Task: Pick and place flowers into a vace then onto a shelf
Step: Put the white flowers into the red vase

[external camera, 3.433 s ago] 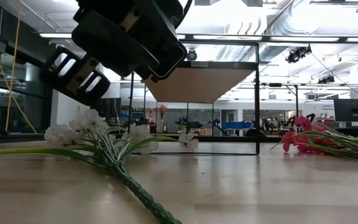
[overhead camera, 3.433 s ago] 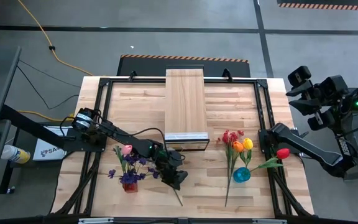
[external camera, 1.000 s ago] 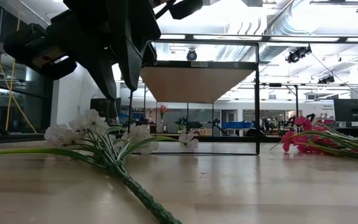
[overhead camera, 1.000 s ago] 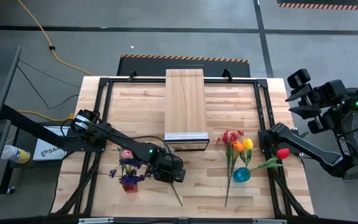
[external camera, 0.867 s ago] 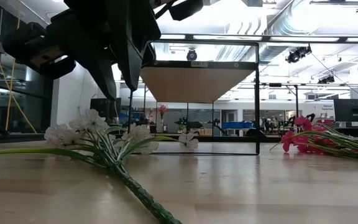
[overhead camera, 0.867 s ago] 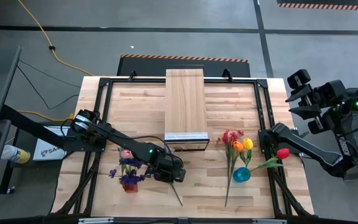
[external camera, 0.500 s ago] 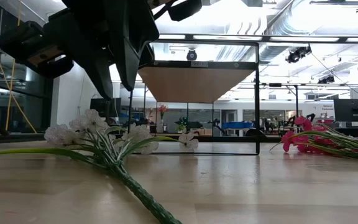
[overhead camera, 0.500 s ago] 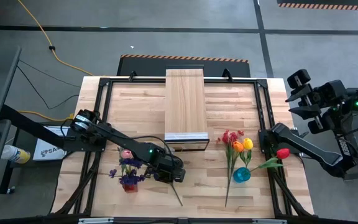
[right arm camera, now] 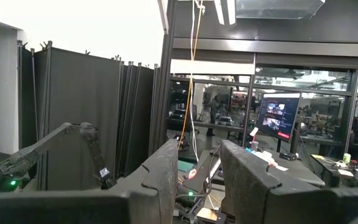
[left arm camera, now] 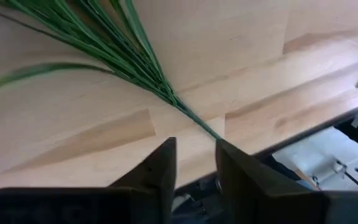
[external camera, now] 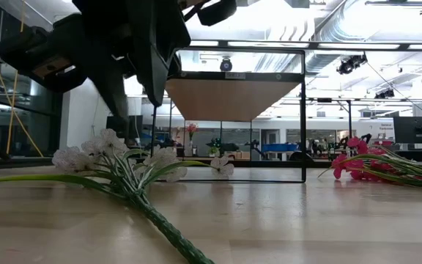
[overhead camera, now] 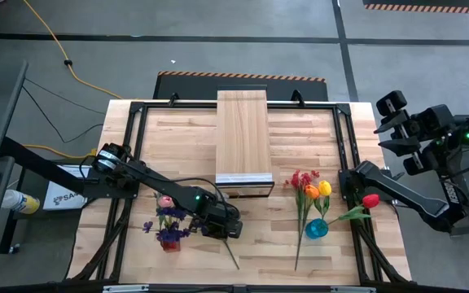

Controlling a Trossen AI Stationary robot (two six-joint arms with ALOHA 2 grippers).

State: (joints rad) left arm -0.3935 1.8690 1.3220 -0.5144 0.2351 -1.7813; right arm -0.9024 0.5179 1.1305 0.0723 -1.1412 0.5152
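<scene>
From above, we see a slatted wooden desk [overhead camera: 186, 138] with a pale wood shelf [overhead camera: 243, 130] running down its upper centre. Two dark arms flank it.

The left gripper [overhead camera: 228, 230] hangs low in the lower centre-left of the overhead frame, over a white-blossomed flower spray [external camera: 116, 158] lying flat on the desk. From above, the spray's stem [overhead camera: 230, 256] shows as a thin line running down and right from the gripper toward the lower edge. The blossom end is hidden under the arm.

In the left wrist view, the green stem [left arm camera: 191, 115] slants from the leafy fan at upper left down toward the gap between the two dark fingers [left arm camera: 160, 171]. The fingers stand a narrow gap apart, with nothing between them, and the stem runs on out of sight behind the right finger. We judge the left arm far the nearer one, and its gripper must line up and go down to bring the stem between the fingers.

The right gripper [right arm camera: 194, 171] waits off the desk at the far right of the overhead frame, its fingers slightly apart and empty.

A red vase [overhead camera: 169, 240] with flowers stands just left of the left gripper. A blue vase [overhead camera: 317, 229] with tulips [overhead camera: 317, 190] sits at lower right.
</scene>
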